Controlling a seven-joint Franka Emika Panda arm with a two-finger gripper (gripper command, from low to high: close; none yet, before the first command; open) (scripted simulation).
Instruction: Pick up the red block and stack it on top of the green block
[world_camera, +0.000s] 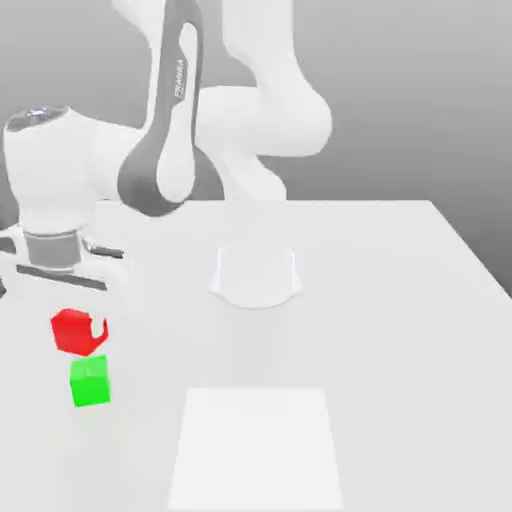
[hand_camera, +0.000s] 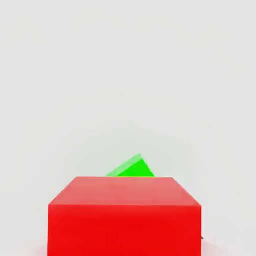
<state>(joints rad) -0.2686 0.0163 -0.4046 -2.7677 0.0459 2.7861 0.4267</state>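
1. The fingers (world_camera: 78, 330) were clenched on the red block (world_camera: 75, 331), holding it off the desk (world_camera: 400, 300).
2. The red block hung just above the green block (world_camera: 90, 382), apart from it, at the exterior view's left.

You're looking at a bright red block (world_camera: 74, 331), plain and matte, with a bright green block (world_camera: 90, 382) just as plain. The table (world_camera: 400, 300) is pale white-grey with a whiter square patch (world_camera: 255, 445). The arm (world_camera: 170, 120) is white with dark grey panels.
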